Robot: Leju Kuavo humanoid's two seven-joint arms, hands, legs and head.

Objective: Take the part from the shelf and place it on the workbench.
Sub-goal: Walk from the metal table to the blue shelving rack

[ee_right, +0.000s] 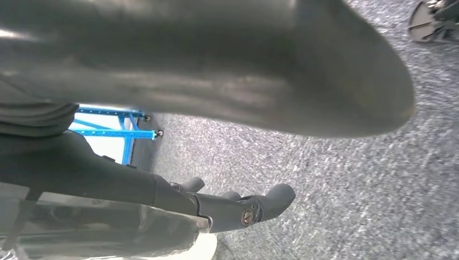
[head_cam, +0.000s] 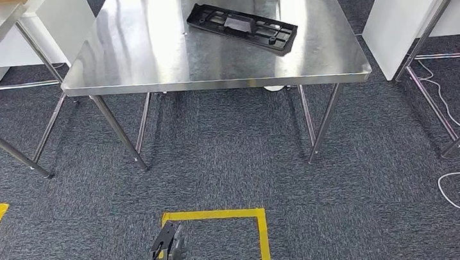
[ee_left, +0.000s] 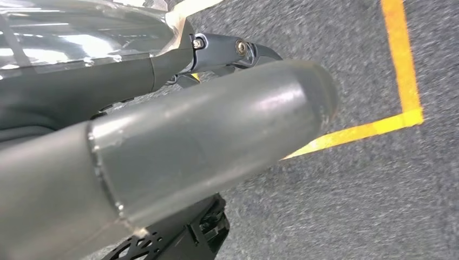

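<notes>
Fingers (ee_right: 260, 203) of the right hand (ee_right: 216, 206) and of the left hand (head_cam: 168, 256) hang loosely apart, apparently empty, while the black part (head_cam: 242, 26) already lies on the steel workbench (head_cam: 143, 61), placement seemingly complete.

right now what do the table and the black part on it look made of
Table: looks like brushed stainless steel; it shows streaked mirror-like reflections and thin shiny legs. Black part: likely moulded plastic, matte, with ribs and holes along a flat frame.
</notes>
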